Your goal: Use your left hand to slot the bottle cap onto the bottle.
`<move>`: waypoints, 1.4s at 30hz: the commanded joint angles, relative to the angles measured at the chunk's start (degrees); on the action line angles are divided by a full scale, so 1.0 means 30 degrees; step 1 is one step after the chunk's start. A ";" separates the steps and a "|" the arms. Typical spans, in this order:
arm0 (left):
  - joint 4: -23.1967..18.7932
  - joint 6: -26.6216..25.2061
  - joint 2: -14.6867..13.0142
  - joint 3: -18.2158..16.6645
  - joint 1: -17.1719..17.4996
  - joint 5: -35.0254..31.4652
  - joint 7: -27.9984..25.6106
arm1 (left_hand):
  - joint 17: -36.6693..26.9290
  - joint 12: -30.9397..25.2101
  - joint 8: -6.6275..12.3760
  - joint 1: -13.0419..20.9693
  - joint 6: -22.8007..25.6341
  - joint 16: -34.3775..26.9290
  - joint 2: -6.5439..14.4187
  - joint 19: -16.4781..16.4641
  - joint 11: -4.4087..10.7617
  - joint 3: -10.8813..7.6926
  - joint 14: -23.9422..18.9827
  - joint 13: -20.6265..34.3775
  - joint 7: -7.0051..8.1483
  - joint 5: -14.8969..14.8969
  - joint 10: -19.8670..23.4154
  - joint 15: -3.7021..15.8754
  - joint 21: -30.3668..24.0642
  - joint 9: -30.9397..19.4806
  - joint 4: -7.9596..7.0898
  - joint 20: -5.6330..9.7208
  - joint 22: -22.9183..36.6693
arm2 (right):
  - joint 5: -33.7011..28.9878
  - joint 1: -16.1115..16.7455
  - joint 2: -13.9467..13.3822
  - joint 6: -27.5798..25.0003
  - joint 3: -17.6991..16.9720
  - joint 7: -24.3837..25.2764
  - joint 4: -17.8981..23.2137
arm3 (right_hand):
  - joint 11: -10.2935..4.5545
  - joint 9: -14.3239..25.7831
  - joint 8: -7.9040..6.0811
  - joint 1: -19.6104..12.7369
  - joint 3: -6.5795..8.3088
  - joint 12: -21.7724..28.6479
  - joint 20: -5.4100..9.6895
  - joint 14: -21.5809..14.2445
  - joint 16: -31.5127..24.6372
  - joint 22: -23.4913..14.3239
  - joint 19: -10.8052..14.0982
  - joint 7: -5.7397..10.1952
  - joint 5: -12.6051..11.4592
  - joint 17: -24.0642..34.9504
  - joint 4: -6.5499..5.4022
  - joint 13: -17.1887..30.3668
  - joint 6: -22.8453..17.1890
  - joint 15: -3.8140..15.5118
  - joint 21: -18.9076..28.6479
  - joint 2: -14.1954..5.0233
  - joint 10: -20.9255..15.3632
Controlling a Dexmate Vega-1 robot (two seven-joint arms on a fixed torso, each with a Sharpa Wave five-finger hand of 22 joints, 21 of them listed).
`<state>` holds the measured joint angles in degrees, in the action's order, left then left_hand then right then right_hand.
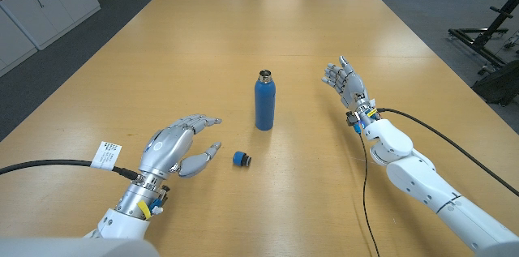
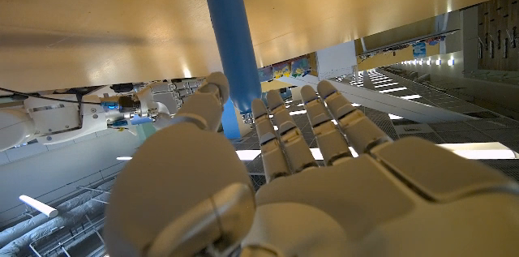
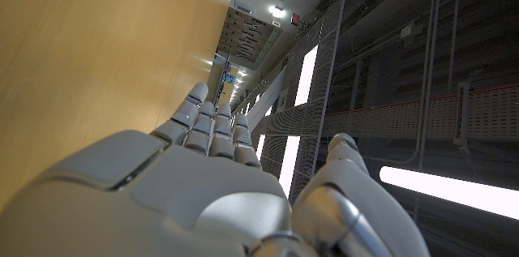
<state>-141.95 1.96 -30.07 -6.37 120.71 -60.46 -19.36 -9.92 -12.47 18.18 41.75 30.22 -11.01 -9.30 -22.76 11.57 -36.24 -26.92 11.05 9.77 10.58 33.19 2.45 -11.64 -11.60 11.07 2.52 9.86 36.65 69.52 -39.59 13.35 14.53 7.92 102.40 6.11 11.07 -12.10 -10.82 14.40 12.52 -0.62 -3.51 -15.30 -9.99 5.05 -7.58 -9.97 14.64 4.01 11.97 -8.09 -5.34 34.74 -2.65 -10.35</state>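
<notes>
The wooden table [image 1: 268, 38] spans most of the head view, with storage shelving and boxes along the far wall behind it.

Right arm [image 1: 430, 184] reaches in from the near right, black cable trailing beside it. Right hand [image 1: 347, 81] is on the table well right of the bottle, fingers extended and apart, holding nothing. In the right wrist view the hand [image 3: 203, 176] shows its palm, fingers straight, thumb set apart.

Left hand [image 1: 174, 147] sits near the front left of the table, fingers spread and pointing toward the bottle, thumb angled toward the cap – nothing in its grasp. In the left wrist view the same hand [image 2: 324, 184] shows fingers extended, empty.

The blue bottle [image 1: 264, 100] stands upright near the table's middle, its metal neck open and uncapped. In the left wrist view it [image 2: 233, 54] appears beyond the fingertips.

The bottle cap [image 1: 241, 160] – small, blue with a dark end – lies on its side on the table, in front of the bottle and just right of the left thumb, not touching either.
</notes>
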 commanded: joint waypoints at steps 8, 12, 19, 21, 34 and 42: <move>-0.2699 -0.2204 -0.1628 -0.0943 -0.0423 -0.2586 0.6519 | -0.0097 -0.0126 0.0351 0.0703 0.0917 0.0026 0.0072 -0.0053 0.0176 0.0261 -0.0127 0.0138 0.0439 -0.0120 0.0915 0.3340 0.0125 -0.0037 -0.0258 0.0148 0.0058 | -0.0079 0.0164 0.0195 0.0129 0.0037 0.0138 0.0037 | 0.0142 0.0034 0.0033 0.0003 0.0054 0.0039 -0.0104 -0.0056 -0.0021 -0.0092 0.0166 -0.0182 -0.0101 0.0048 0.0092 0.0007 -0.0196 -0.0161 -0.0063 -0.0223 -0.0127; -0.3087 -0.2053 -0.2033 -0.1261 -0.0793 -0.2589 0.8195 | -0.0113 -0.0143 0.0417 0.0795 0.1143 -0.0012 0.0152 -0.0034 0.0219 0.0304 -0.0230 0.0135 0.0555 -0.0115 0.1183 0.3375 0.0138 -0.0026 -0.0298 0.0215 0.0059 | -0.0109 0.0236 0.0186 0.0124 0.0018 0.0205 0.0120 | 0.0122 0.0035 0.0042 0.0004 0.0049 0.0038 -0.0102 -0.0065 -0.0023 -0.0093 0.0175 -0.0177 -0.0102 0.0048 0.0095 0.0000 -0.0188 -0.0174 -0.0078 -0.0228 -0.0128; -0.3712 -0.1750 -0.2575 -0.1478 -0.1514 -0.3189 1.0857 | -0.0096 0.0324 -0.0051 0.1009 0.0200 0.0174 0.0042 0.0294 0.0238 0.0618 0.0122 0.0091 0.0612 -0.0161 0.0437 0.3353 0.0221 -0.0011 -0.0311 0.0318 0.0069 | -0.0186 0.0343 0.0135 0.0074 -0.0014 0.0314 0.0268 | 0.0124 0.0036 0.0043 0.0007 0.0040 0.0038 -0.0108 -0.0049 -0.0015 -0.0095 0.0200 -0.0179 -0.0101 0.0049 0.0101 -0.0010 -0.0209 -0.0173 -0.0103 -0.0238 -0.0134; -0.3828 -0.1646 -0.2669 -0.1425 -0.1741 -0.3430 1.1430 | -0.0088 0.0473 -0.0241 0.1089 -0.0191 0.0217 0.0014 0.0367 0.0242 0.0716 0.0254 0.0086 0.0636 -0.0173 0.0045 0.3349 0.0222 -0.0015 -0.0318 0.0302 0.0072 | -0.0203 0.0357 0.0134 0.0069 -0.0014 0.0330 0.0297 | 0.0098 0.0036 0.0049 0.0008 0.0037 0.0045 -0.0103 -0.0058 -0.0018 -0.0095 0.0188 -0.0167 -0.0102 0.0050 0.0103 -0.0014 -0.0204 -0.0182 -0.0121 -0.0242 -0.0153; -0.3577 -0.0964 -0.3280 -0.0271 -0.3647 -0.4005 1.4440 | -0.0095 0.0730 -0.1100 0.1214 -0.2261 0.0305 -0.0210 0.0944 0.0242 0.1603 0.1410 0.0104 0.0490 -0.0236 -0.2075 0.3245 0.0246 -0.0078 -0.0430 0.0175 0.0083 | -0.0194 0.0620 0.0118 0.0138 -0.0143 0.0445 0.0440 | 0.0125 0.0038 0.0060 0.0009 0.0023 0.0044 -0.0137 -0.0043 -0.0009 -0.0098 0.0176 -0.0158 -0.0103 0.0051 0.0114 -0.0029 -0.0213 -0.0176 -0.0182 -0.0258 -0.0159; -0.2932 -0.1018 -0.3404 0.0832 -0.4619 -0.3789 1.4999 | -0.0105 0.0771 -0.1349 0.1029 -0.3000 0.0257 -0.0212 0.1110 0.0199 0.1962 0.1640 0.0101 0.0034 -0.0206 -0.2822 0.3232 0.0253 -0.0097 -0.0466 0.0138 0.0081 | -0.0186 0.0653 0.0085 0.0121 -0.0176 0.0412 0.0493 | 0.0114 0.0039 0.0054 0.0010 0.0017 0.0051 -0.0151 -0.0045 -0.0009 -0.0099 0.0189 -0.0132 -0.0103 0.0052 0.0118 -0.0035 -0.0243 -0.0171 -0.0202 -0.0265 -0.0180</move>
<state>-152.41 -1.35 -39.34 -7.20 110.64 -71.85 21.49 -10.01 -10.15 14.36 45.12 21.77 -10.15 -9.80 -19.77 12.12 -30.75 -22.27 11.19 10.33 9.93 25.21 2.56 -10.99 -11.60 9.72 2.48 10.02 36.15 71.20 -39.15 13.69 14.21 9.13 103.62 6.33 11.06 -12.09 -10.58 14.40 12.52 -0.94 -3.51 -15.30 -9.99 5.36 -7.36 -9.97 14.65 4.00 11.71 -8.29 -5.33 34.32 -2.88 -10.57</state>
